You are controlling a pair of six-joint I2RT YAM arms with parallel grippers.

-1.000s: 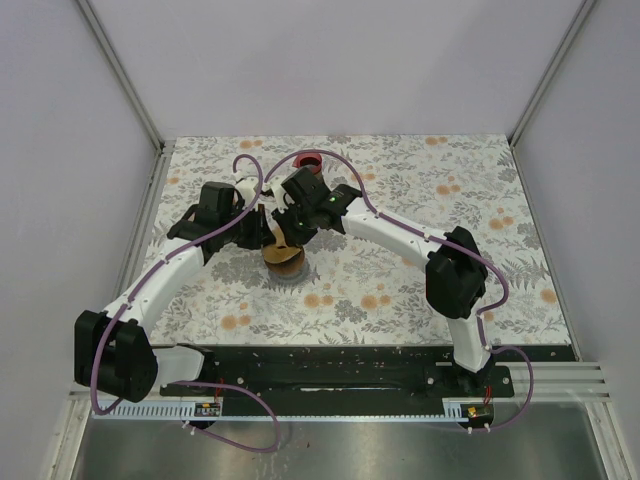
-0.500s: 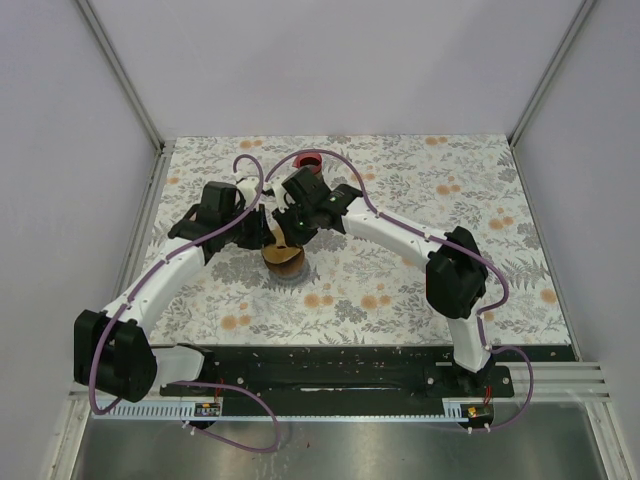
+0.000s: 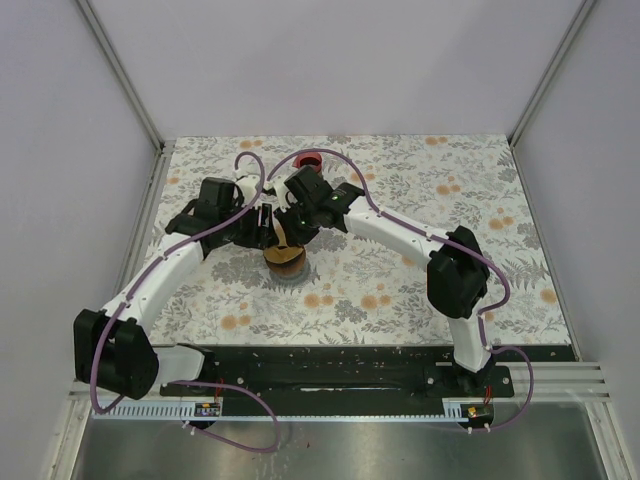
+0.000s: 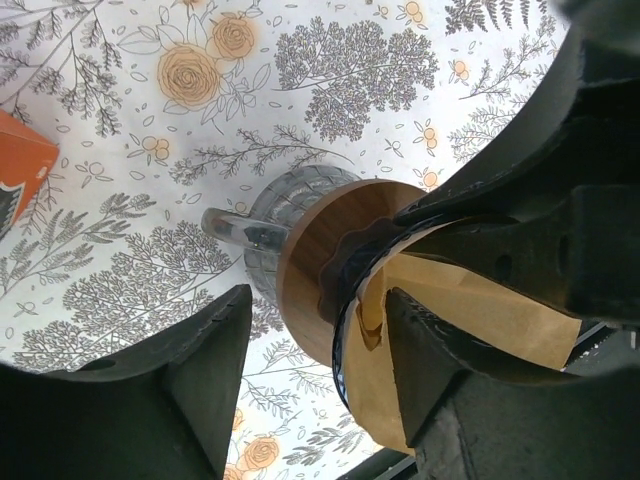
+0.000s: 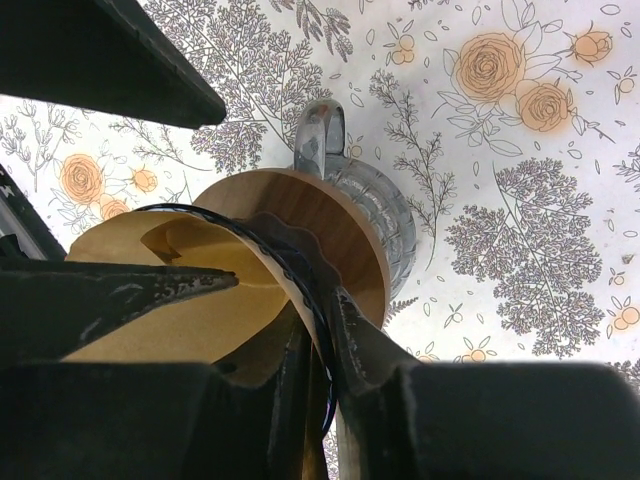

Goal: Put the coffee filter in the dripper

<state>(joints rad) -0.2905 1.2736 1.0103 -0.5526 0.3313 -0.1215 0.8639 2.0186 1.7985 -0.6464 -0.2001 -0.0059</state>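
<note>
So the right gripper [image 5: 320, 322] is pinched tight on the edge of the brown filter [image 5: 190, 312], pressing it to the rim of the dripper [image 5: 330, 215] — paper's sitting in the cone. The left gripper [image 4: 320, 300] is spread wide, just beside the dripper. Both arms bend inward, meeting over the bench [image 3: 400, 290]. There's an orange box [image 4: 22, 165] nearby — print unreadable.

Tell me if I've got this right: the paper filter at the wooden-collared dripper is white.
Not quite. The paper filter is brown, not white; the left wrist view shows it clearly. It is at the wooden-collared dripper, as you said.
</note>
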